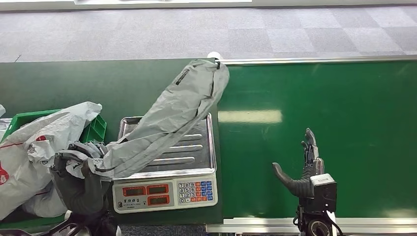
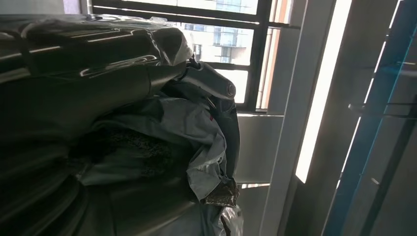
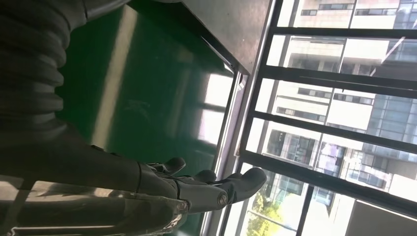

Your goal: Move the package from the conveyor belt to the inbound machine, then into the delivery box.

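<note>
Head view shows the green conveyor belt (image 1: pixel 314 137) as the largest thing, running to the right of the scale (image 1: pixel 167 172), the one machine here with a steel tray and a keypad front. One long grey package (image 1: pixel 172 118) is held up slantwise above that tray: its upper end is up in the air, while its lower end is near the scale's left front corner. There the left hand (image 1: pixel 78 162) grips the package's lower end, fingers wrapped into the crumpled plastic; the left wrist view shows the same grey film (image 2: pixel 196 137) bunched under the fingers (image 2: pixel 216 88). Left of the scale stands one green box (image 1: pixel 96 129), holding white plastic bags (image 1: pixel 34 147) that spill over its rim. Right of the scale, the right hand (image 1: pixel 305 167) hovers over the belt, holding nothing, thumb spread wide from the fingers.
</note>
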